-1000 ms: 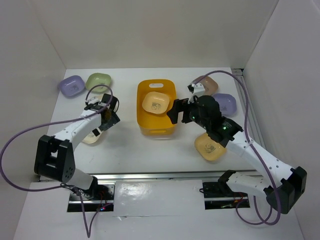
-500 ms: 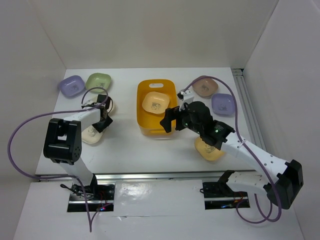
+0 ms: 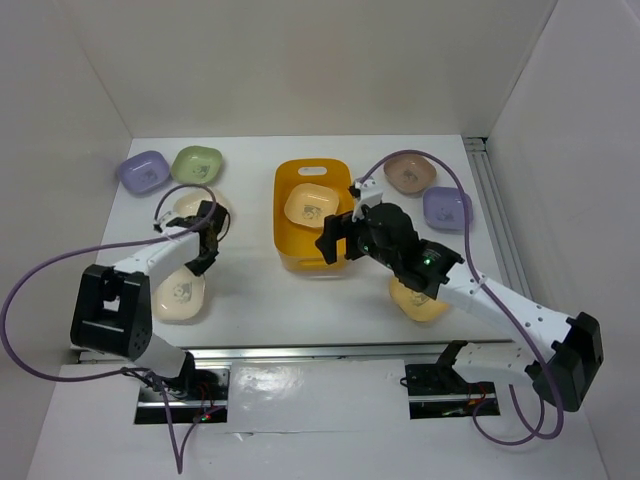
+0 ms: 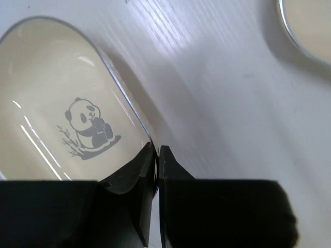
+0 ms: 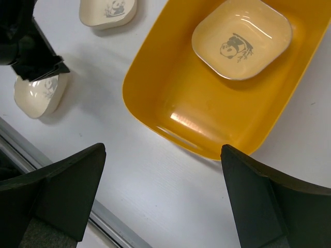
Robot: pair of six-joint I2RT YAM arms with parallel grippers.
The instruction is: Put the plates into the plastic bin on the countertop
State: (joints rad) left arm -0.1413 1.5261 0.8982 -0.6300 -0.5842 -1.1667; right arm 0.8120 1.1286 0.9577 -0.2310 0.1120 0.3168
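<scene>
White walls close in a matte white surface (image 3: 300, 300). At its middle sits the yellow-orange plastic bin (image 3: 287, 228), with one cream plate (image 3: 310, 206) lying flat inside. Over the bin's near end hangs the right gripper (image 5: 163, 199), fingers spread wide and holding nothing. Left of the bin, the left gripper (image 4: 156, 153) pinches the rim of a pale panda plate (image 4: 57, 113). Elsewhere on the surface lie a lilac plate (image 3: 143, 171), green plate (image 3: 196, 162), brown plate (image 3: 408, 173), second lilac plate (image 3: 447, 208), and a yellow plate (image 3: 420, 300) partly under the right arm.
</scene>
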